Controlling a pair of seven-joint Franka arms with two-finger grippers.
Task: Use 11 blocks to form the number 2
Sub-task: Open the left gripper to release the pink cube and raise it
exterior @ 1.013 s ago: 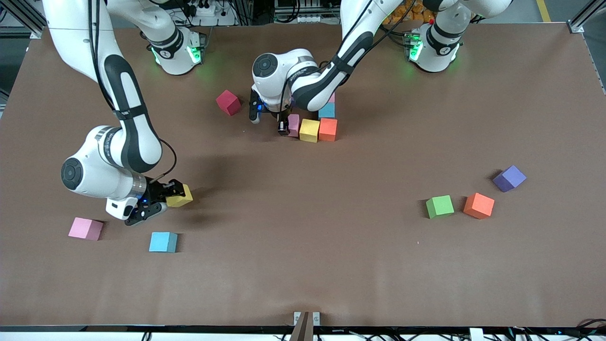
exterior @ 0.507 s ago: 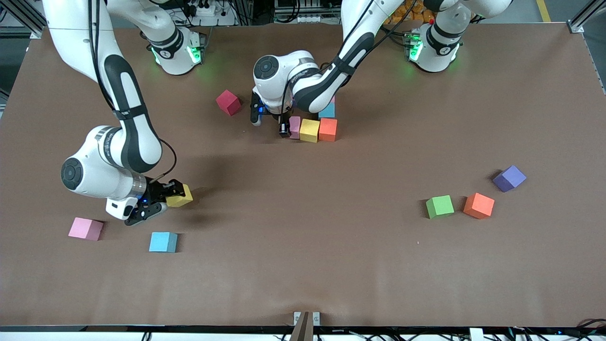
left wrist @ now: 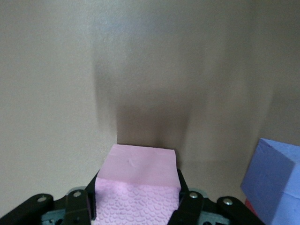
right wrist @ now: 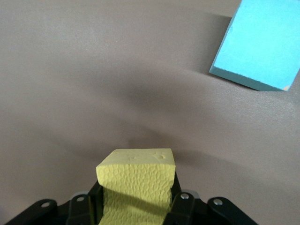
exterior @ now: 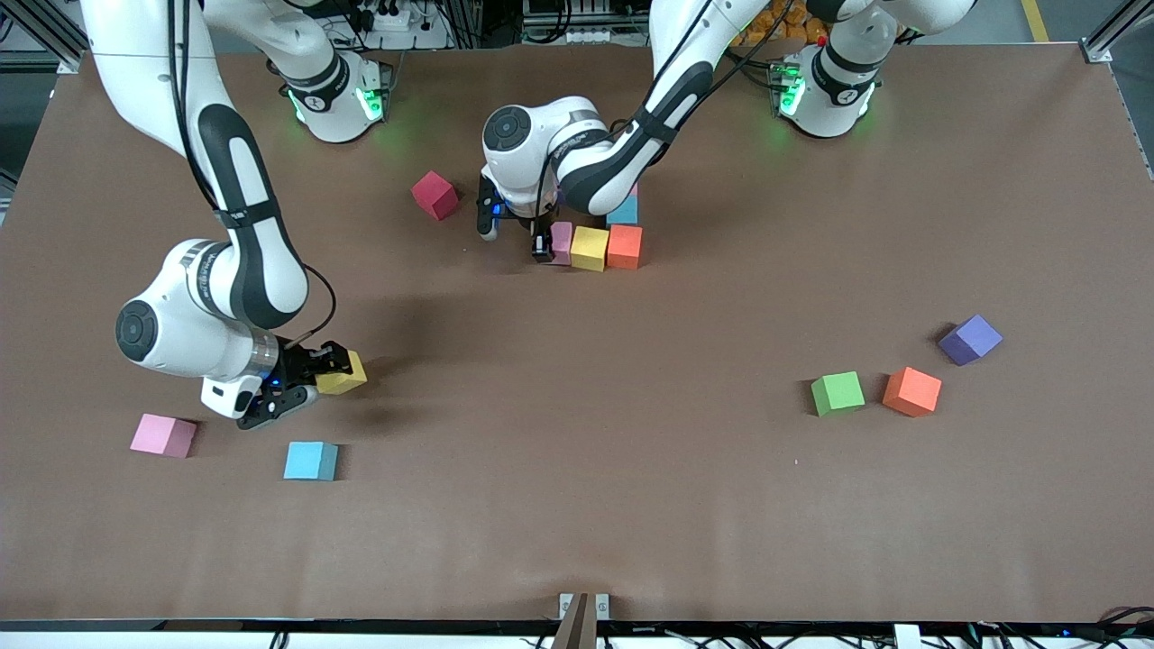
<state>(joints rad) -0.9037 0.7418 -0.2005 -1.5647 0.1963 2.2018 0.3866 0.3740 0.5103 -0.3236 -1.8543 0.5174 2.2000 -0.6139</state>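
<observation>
- Right now the left gripper (exterior: 547, 245) is down at the table by the row of blocks near the middle, its fingers (left wrist: 185, 201) closed on a pink block (exterior: 561, 242); the left wrist view shows that pink block (left wrist: 137, 187) pinched between the two pads
- That pink block sits at the end of a row, with a yellow block (exterior: 590, 248) just beside it and an orange block (exterior: 625, 246) touching the yellow one toward the left arm's end
- Farther from the front camera than the orange one, a light blue block (exterior: 623, 212) touches it, mostly hidden under the left arm
- A red block (exterior: 435, 195) lies apart from the row, toward the right arm's end
- The right gripper (exterior: 311, 379) hangs over the table toward the right arm's end, clamped on a second yellow block (exterior: 343, 374); the right wrist view shows this block (right wrist: 138, 183) between its fingers (right wrist: 180, 201)
- Near it on the table lie a loose pink block (exterior: 163, 435) and a loose light blue block (exterior: 311, 461), the blue one closer to the front camera
- Toward the left arm's end, well apart from the row, lie a green block (exterior: 838, 393), a second orange block (exterior: 911, 391) and a purple block (exterior: 970, 339), the purple one farthest from the front camera of the three
</observation>
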